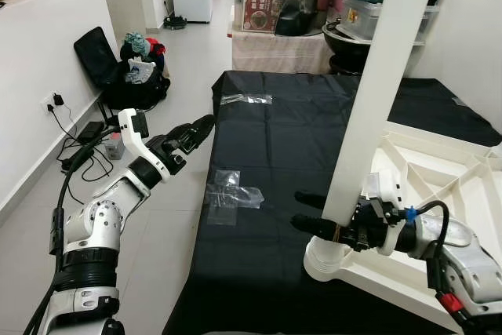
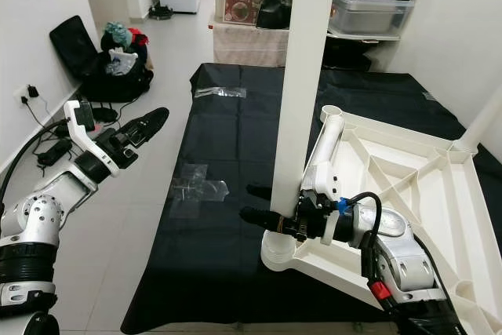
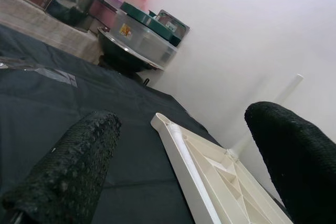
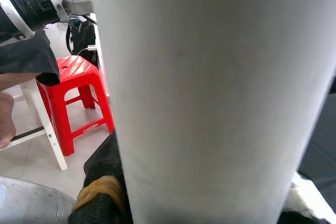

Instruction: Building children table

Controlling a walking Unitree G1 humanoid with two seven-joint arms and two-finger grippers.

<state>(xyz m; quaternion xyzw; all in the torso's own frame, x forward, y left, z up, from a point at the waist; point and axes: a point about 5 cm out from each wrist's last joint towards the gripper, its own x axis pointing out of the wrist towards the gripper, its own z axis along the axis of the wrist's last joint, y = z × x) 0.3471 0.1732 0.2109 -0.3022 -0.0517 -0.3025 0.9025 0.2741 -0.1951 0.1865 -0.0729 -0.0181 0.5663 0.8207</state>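
Tiled room w/ a black-draped bench (image 1: 267, 154). On it the white tabletop (image 2: 408, 186) lies upside down so sockets face up. We clamp right gripper (image 2: 271, 208) fingers round the upright leg (image 2: 302, 76); left gripper (image 1: 192, 132) waits, fingers apart.

The black-cloth-covered worktop (image 1: 298, 139) serves as landmark. On its right part lies the upturned white plastic children's tabletop (image 2: 408, 186), ribbed underside up. At that tabletop's near left corner a white cylindrical table leg (image 2: 302, 92) stands upright in its round socket (image 2: 276, 253). The right tool (image 2: 263, 204) sits at the leg's base, one finger on each side of it, over the worktop. Left of the worktop, off its edge and above the floor, hangs the left tool (image 1: 192, 132). Pieces of clear tape (image 1: 231, 192) lie on the worktop's left part. Behind the worktop stand stacked storage boxes and pots (image 1: 345, 5). Left of it, against the wall, a black bag (image 1: 129, 76) lies on the floor.
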